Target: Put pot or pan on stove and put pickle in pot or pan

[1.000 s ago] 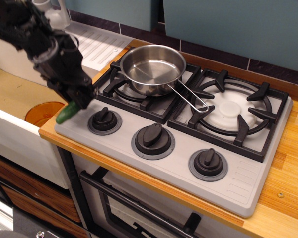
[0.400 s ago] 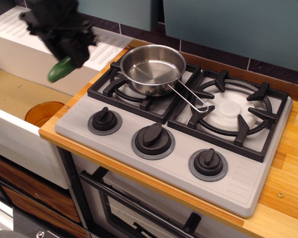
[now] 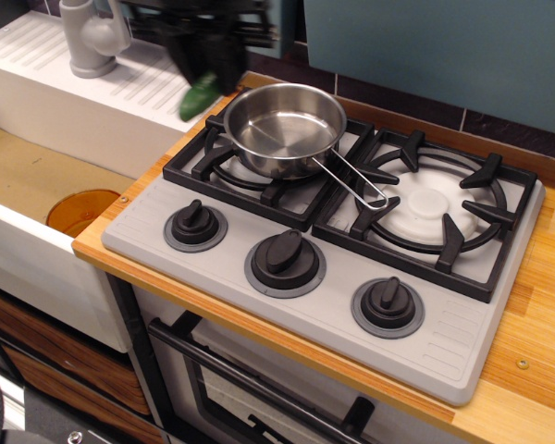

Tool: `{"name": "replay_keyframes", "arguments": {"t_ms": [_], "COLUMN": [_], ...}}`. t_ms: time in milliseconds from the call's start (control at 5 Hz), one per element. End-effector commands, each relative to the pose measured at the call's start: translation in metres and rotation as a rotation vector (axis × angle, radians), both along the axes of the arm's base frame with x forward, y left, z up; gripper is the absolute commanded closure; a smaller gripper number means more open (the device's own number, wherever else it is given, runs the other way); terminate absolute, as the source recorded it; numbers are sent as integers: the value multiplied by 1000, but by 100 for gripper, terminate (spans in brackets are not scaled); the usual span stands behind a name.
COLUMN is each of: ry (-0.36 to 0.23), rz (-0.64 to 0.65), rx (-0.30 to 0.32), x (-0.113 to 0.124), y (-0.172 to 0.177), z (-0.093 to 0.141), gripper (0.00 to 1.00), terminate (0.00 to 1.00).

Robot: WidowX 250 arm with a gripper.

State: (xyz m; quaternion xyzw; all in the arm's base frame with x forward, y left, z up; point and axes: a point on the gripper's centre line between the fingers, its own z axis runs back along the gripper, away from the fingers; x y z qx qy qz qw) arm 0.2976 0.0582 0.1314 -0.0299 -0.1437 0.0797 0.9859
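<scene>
The shiny steel pan (image 3: 285,128) sits on the left burner of the grey stove (image 3: 333,277), its wire handle (image 3: 351,180) pointing toward the front right. My gripper (image 3: 205,76) is at the top of the view, blurred by motion, just left of the pan and above its rim. It is shut on the green pickle (image 3: 198,97), which hangs tilted from the fingers, apart from the pan.
A white sink drainboard (image 3: 120,92) with a grey tap (image 3: 88,37) lies to the left. An orange drain (image 3: 81,211) sits in the basin. The right burner (image 3: 433,203) has its white disc bare. Three black knobs (image 3: 285,259) line the front.
My gripper has lifted the pickle from the stove's front left corner and carried it up and to the right, to just beside the pan. The pan has not moved.
</scene>
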Motion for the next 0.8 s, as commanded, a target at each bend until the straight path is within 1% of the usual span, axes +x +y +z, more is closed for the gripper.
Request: {"name": "replay_keyframes", "arguments": {"t_ms": [0, 200, 400, 600], "ry": [-91, -120, -154, -166], "rz": [1, -20, -38, -43], "rx": [-36, -49, -53, -70], "x": [34, 39, 50, 57], "y": [-17, -20, -27, -27], "z": [6, 0, -9, -15], "gripper": [100, 100, 100, 100], "terminate": [0, 0, 0, 0]}}
